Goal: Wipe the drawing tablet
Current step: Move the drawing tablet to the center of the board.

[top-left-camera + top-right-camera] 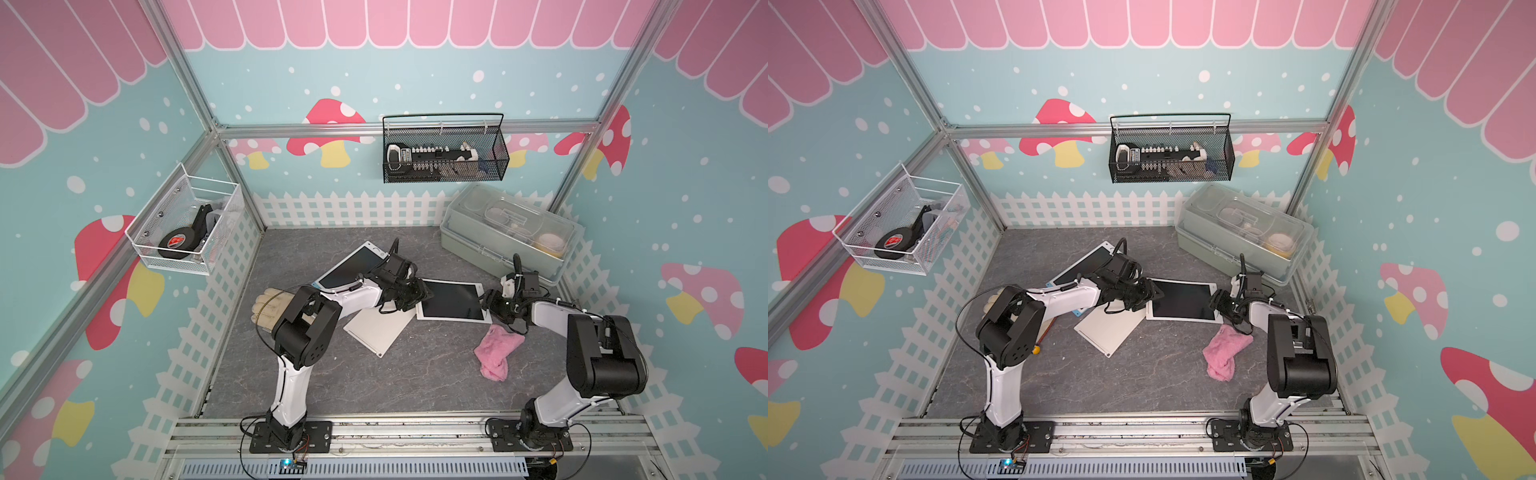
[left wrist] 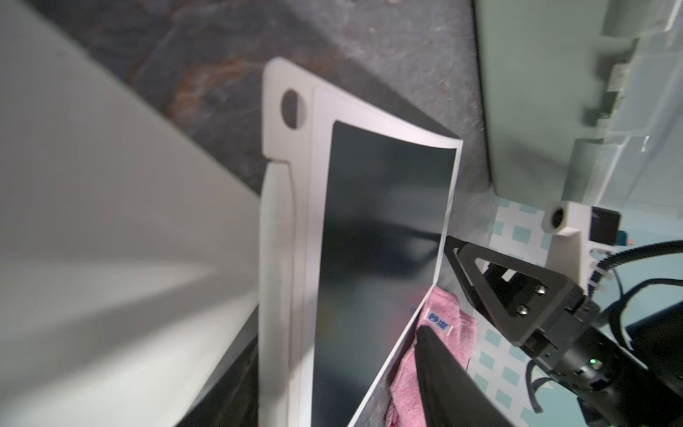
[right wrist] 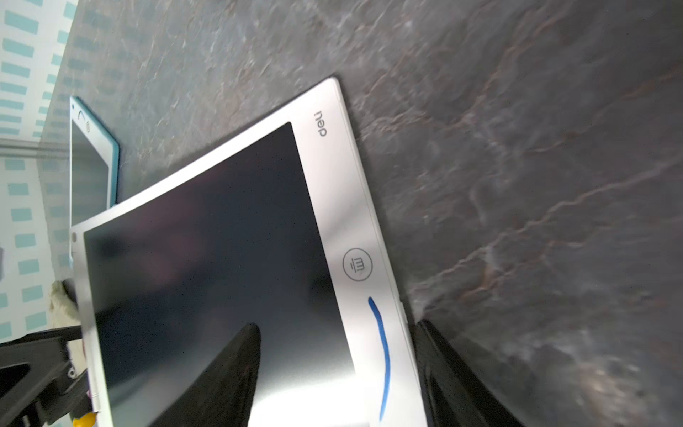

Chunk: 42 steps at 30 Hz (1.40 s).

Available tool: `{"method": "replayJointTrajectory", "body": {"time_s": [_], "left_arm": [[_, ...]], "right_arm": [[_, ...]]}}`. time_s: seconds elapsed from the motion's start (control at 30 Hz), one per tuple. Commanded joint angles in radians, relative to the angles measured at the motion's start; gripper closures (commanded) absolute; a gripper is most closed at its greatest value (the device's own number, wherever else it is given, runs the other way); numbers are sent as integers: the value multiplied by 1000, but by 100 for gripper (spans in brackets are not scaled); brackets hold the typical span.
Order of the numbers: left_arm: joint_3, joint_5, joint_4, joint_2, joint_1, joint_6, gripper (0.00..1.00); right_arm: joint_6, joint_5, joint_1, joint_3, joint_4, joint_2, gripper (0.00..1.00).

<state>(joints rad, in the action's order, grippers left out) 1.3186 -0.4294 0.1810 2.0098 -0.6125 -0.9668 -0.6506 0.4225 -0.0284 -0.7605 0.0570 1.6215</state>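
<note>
The right fingers (image 3: 236, 369) were apart around one edge of the drawing tablet (image 1: 453, 301). The left fingers (image 2: 439, 377) were at its other edge, also apart.

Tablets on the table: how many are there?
3. A dark-screened tablet mid-table; a blue-edged tablet behind the left arm; a white tablet, apparently face down, nearer the front. Others could be hidden.
</note>
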Motion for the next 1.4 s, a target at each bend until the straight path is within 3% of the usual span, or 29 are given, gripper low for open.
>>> {"method": "replayJointTrajectory", "body": {"time_s": [0.0,0.3,0.67,0.9,1.03,1.1,1.17,1.27,1.37], "left_arm": [[-75,25,-28,-94,-8,11,41],[-365,53,-31,-345,-29,-37,41],[-676,161,23,-634,-169,-168,41],[-746,183,46,-656,-193,-182,37],[-703,276,237,-743,-206,-169,31],[-662,368,400,-819,-180,-161,27],[-659,376,476,-882,-81,-141,26],[-690,298,436,-893,92,-82,23],[-683,219,371,-808,168,-40,23]], "right_arm": [[3,68,36,29,69,-7,33],[40,71,148,30,140,-46,33],[42,43,249,97,206,-110,33],[25,-20,301,112,229,-128,33],[30,-102,306,98,277,-174,34],[37,-143,305,87,296,-223,34],[44,-159,307,78,296,-266,34],[49,-152,309,70,291,-275,34],[47,-142,311,68,283,-260,34]]}}
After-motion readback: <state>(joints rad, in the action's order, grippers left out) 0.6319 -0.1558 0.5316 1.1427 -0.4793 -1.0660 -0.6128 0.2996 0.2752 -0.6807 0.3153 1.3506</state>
